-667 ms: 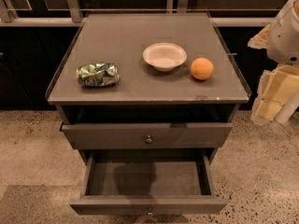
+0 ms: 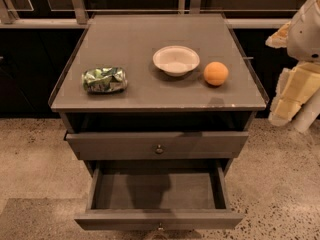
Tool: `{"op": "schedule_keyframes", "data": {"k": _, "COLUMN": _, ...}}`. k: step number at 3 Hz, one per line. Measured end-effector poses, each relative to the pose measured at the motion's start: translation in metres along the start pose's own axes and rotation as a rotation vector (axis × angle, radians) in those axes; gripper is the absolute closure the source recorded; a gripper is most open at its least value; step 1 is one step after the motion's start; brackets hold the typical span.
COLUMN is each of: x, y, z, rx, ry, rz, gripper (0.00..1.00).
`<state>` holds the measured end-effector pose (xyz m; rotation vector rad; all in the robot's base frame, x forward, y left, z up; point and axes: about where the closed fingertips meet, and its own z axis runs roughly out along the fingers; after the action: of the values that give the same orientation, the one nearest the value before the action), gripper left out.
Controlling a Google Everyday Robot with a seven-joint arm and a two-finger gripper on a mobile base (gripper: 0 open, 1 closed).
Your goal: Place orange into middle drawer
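Observation:
The orange [image 2: 216, 74] sits on the grey cabinet top [image 2: 130, 44], right of a white bowl. The middle drawer [image 2: 157, 191] is pulled open low at the front, a dark grey box with low walls, a bare floor and a small knob [image 2: 160, 227] on its front. My gripper [image 2: 292, 96] is at the right edge of the camera view, cream-coloured, hanging beside the cabinet's right side, apart from the orange and higher than the cabinet top. It holds nothing that I can see.
A white bowl [image 2: 176, 60] stands mid-top. A shiny green drink can lies at the left. Above the open drawer a grey drawer panel with a brass knob [image 2: 159, 149] sticks out slightly. Speckled floor surrounds the cabinet.

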<state>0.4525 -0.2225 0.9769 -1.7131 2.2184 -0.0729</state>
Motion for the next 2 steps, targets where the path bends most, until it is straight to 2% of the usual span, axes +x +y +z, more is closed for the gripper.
{"op": "schedule_keyframes", "data": {"k": 1, "x": 0.002, "y": -0.037, "z": 0.017, "rx": -0.014, "ry": -0.045, "rz": 0.015, "gripper": 0.0}}
{"op": "schedule_keyframes", "data": {"k": 2, "x": 0.0, "y": -0.08, "z": 0.049, "rx": -0.031, "ry": -0.093, "rz": 0.046, "gripper": 0.0}}
